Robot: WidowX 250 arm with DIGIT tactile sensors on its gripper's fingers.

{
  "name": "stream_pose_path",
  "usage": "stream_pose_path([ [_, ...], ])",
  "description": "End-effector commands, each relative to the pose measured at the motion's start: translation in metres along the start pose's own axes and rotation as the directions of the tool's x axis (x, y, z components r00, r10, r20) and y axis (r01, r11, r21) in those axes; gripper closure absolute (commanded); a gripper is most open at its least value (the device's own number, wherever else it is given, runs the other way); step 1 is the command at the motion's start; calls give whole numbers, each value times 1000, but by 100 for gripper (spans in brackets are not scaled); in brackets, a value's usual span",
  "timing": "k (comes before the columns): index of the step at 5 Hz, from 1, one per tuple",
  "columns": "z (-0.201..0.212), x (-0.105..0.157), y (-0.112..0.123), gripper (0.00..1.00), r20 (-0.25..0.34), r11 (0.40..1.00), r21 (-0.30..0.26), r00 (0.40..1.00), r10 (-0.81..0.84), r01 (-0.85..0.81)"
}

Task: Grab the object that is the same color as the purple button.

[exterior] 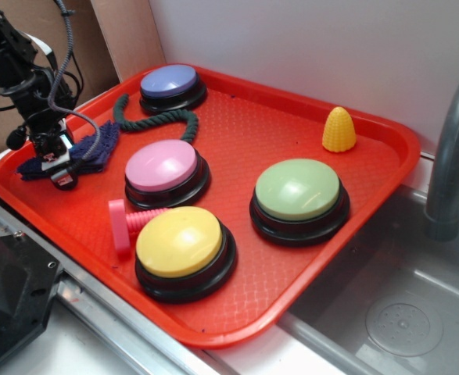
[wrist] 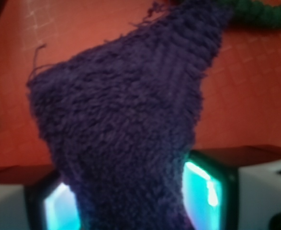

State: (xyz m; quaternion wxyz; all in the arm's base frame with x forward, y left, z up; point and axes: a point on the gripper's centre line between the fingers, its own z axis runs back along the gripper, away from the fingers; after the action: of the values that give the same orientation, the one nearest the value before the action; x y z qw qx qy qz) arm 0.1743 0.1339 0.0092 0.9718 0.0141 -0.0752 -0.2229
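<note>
The object, a dark purple fuzzy rag (exterior: 98, 147), lies at the left end of the red tray (exterior: 276, 117). My gripper (exterior: 60, 167) is shut on its near end. In the wrist view the rag (wrist: 126, 124) fills the middle of the frame, bunched and pinched between the two glowing teal pads (wrist: 205, 184), which hides the gripper (wrist: 135, 201) gap. Whether the rag's far end still touches the tray I cannot tell. The purple button (exterior: 169, 82) sits at the tray's back left corner, apart from the gripper.
A dark green rope (exterior: 155, 119) curls between the purple button and a pink button (exterior: 163, 166). Yellow (exterior: 181, 241) and green (exterior: 298, 190) buttons, a pink screw toy (exterior: 127, 223) and a yellow cone (exterior: 338, 130) share the tray. A sink (exterior: 401, 312) and faucet (exterior: 452, 156) lie to the right.
</note>
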Motion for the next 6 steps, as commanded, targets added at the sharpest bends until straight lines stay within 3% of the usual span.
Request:
stream_pose_path([
  [1,3,5,3,100,12,999,31,1000,-11,10],
  [3,2,5,3,100,10,999,44,1000,17,-17],
  [6,53,24,-10,100,-96,973,129,975,202,-189],
])
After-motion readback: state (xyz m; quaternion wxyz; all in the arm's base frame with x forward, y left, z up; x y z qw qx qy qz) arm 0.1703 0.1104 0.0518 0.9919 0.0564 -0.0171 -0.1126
